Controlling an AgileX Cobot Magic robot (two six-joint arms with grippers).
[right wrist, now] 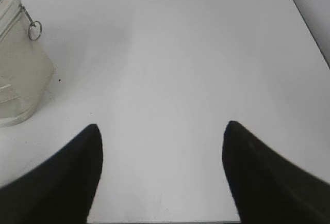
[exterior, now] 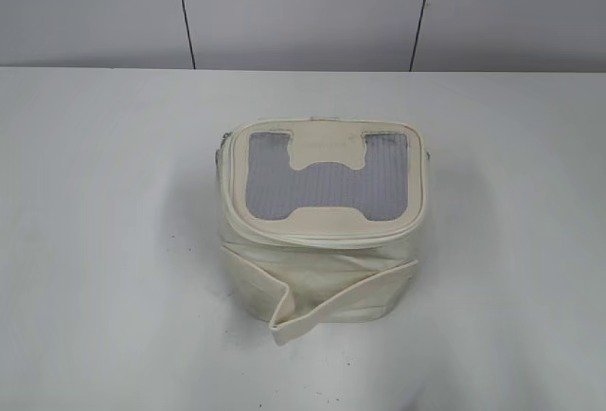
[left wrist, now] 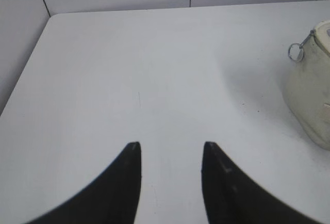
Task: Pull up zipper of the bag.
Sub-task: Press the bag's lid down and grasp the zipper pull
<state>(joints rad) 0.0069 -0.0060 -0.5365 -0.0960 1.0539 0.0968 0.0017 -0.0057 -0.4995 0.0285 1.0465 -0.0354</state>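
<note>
Pincer on our left (left wrist: 171,149) hangs over bare table (left wrist: 129,79) with its two dark fingers apart and nothing between them; the bag (left wrist: 312,90) sits well off toward its right, only a cream corner showing at that view's edge. From that wrist we can see a small silver ring (left wrist: 295,51) dangling off the bag's upper rim, which we take to be the pull of the zipper on that side.

In the exterior view the bag (exterior: 322,231) stands upright in the middle of the table (exterior: 95,241), grey mesh top panel (exterior: 327,188) facing up, a loose cream band (exterior: 312,302) drooping around its front. Neither arm shows in that view, so both are well clear of it.

Our right pincer (right wrist: 162,128) is likewise spread wide and empty above the table, the bag (right wrist: 20,74) off toward its left, with another ring (right wrist: 34,30) hanging at the rim on that side.

We judge the task has barely begun: no contact yet. To do the approach well, we should pick one ring, bring that pincer in low and level with the rim, and close on the ring or slider itself, not the soft wall. We would use the other pincer to steady the bag, because a light soft bag will probably slide or tip when the slider is dragged along the track.
</note>
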